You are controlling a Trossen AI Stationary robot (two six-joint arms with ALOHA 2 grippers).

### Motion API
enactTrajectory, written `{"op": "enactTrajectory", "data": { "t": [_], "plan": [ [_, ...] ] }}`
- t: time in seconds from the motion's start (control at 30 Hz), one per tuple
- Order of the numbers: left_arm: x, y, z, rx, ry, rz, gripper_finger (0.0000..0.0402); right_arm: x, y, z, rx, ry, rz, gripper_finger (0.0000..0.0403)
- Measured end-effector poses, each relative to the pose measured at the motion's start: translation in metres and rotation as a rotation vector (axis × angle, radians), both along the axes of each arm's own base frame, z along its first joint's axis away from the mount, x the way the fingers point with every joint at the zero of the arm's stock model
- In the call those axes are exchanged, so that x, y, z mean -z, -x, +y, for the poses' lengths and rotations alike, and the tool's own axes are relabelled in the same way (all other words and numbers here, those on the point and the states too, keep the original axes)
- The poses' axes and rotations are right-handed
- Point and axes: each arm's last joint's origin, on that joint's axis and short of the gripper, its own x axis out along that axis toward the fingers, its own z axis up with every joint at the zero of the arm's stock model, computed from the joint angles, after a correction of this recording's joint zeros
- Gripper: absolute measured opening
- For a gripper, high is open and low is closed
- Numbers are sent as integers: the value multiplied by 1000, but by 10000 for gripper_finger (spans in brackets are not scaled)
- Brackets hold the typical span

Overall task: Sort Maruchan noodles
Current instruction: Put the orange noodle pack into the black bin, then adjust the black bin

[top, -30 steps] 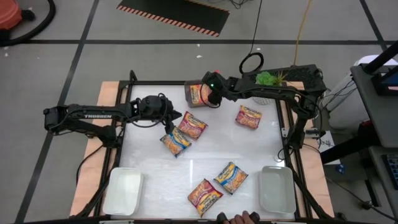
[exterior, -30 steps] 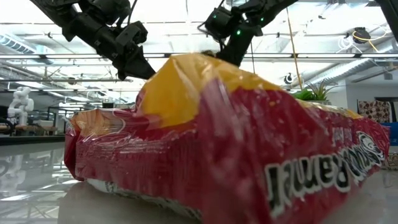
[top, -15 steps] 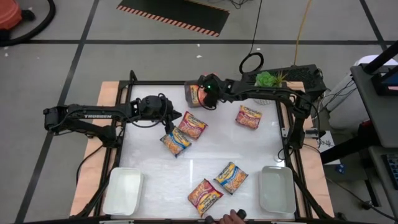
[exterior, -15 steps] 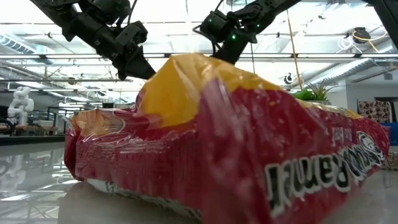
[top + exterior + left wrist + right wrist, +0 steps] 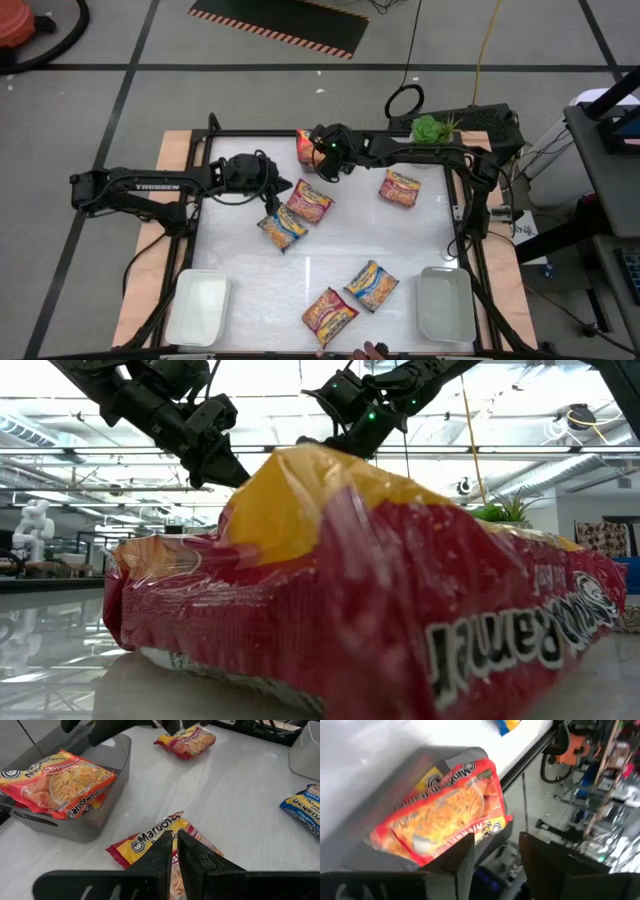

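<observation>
A red noodle packet [image 5: 380, 600] fills the view beneath two arms.

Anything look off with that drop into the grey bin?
Yes. The orange packet sits tilted across the grey bin, its ends overhanging the rim rather than lying flat inside. The right gripper hovers open above it.

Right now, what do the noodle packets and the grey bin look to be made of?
Noodle packets: thin glossy plastic film, by the crinkles and bright glints on the wrapper. Grey bin: looks like moulded hard plastic with a matte finish, going by its smooth rounded corners and even dull surface; metal cannot be ruled out.
</observation>
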Motion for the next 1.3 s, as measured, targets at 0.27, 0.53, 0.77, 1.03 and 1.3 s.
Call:
{"op": "enactTrajectory", "data": {
  "t": [0.27, 0.53, 0.77, 1.03, 1.3],
  "plan": [
    [1, 0, -1, 4, 3, 13, 33, -3, -5, 10, 246, -269, -242, 156],
    [15, 14, 5, -209, -70, 221, 33, 6, 3, 11, 476, -465, -272, 149],
    [20, 22, 11, -309, -89, 306, 33, 14, 13, 11, 660, -462, -224, 148],
    [20, 22, 12, -310, -94, 313, 33, 19, 24, 15, 843, -555, -212, 148],
    [20, 22, 12, -301, -109, 313, 33, 33, 46, 11, 943, -416, -175, 148]
  ]
}}
